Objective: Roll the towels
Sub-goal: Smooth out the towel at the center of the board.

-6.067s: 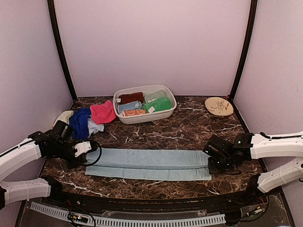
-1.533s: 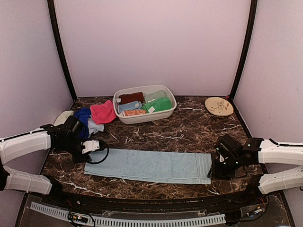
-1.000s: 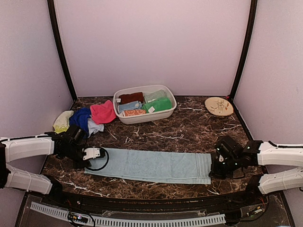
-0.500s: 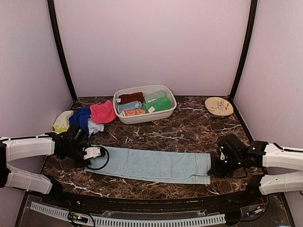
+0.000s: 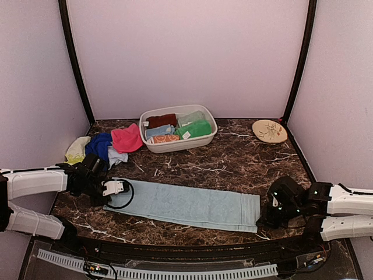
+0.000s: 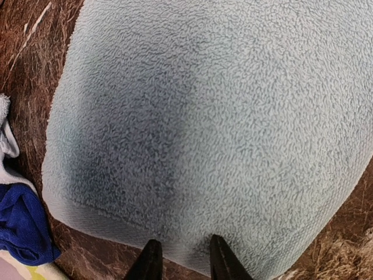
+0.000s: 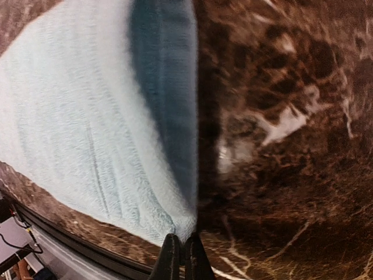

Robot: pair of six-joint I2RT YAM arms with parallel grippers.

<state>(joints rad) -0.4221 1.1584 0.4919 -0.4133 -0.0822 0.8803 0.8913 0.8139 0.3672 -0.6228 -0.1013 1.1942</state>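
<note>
**One long towel spread flat, the rest heaped or in the tub**

A long pale blue towel (image 5: 183,204) lies flat as a narrow strip across the front of the counter (image 5: 233,160). It slants slightly, its right end nearer the front edge. Its surface is fluffy.

At the back left is a loose, crumpled heap. A royal blue towel (image 5: 98,149) touches a pink towel (image 5: 126,139) on its right and a pale yellow towel (image 5: 76,149) on its left.

In the tub (image 5: 175,146), a dark red towel (image 5: 161,121) and a green towel (image 5: 196,128) lie packed as compact bundles among others.
</note>
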